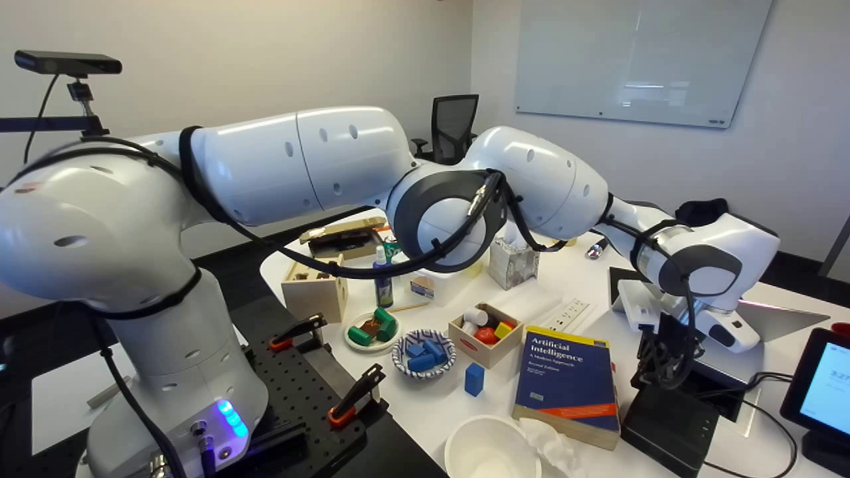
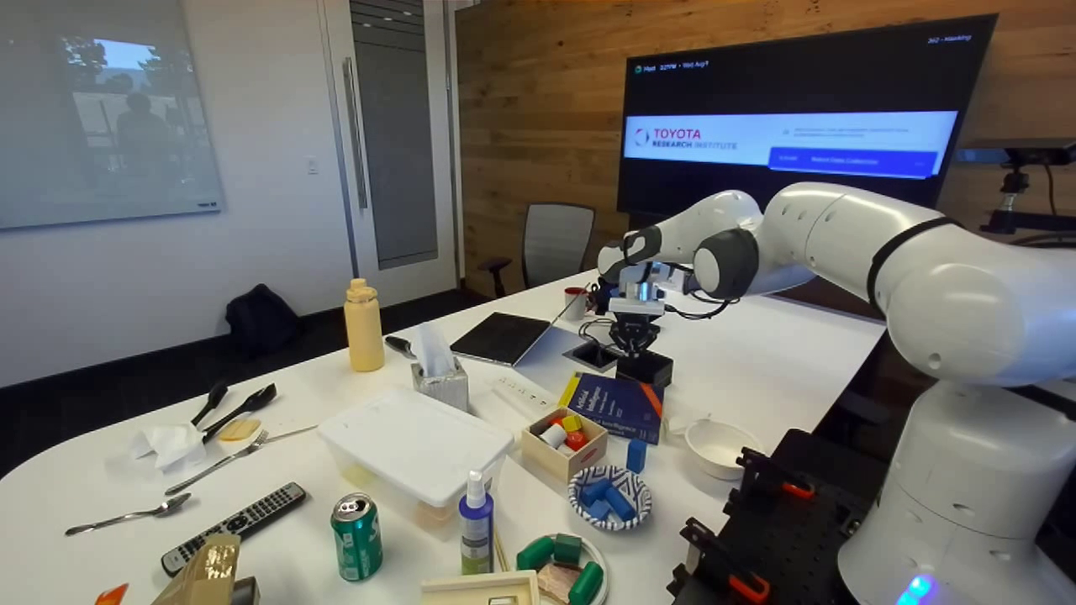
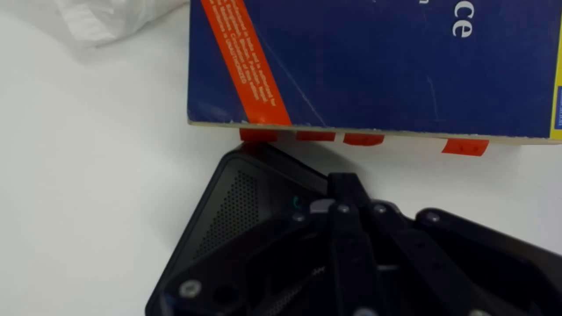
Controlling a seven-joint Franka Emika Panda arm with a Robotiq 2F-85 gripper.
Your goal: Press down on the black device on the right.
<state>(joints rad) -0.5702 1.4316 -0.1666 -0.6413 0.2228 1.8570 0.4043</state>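
Observation:
The black device is a low boxy thing on the white table, beside the blue book. It also shows in an exterior view and in the wrist view, with speaker holes and a small green phone mark. My gripper points down at the device's far part; it also shows in an exterior view. In the wrist view its fingertips are together with nothing between them, over the device's edge near the book. They hide part of the device. I cannot tell whether they touch it.
A lit-screen gadget stands right of the device, with black cables around. A white bowl and crumpled tissue lie near the book. An open laptop, tissue box and block box are also on the table.

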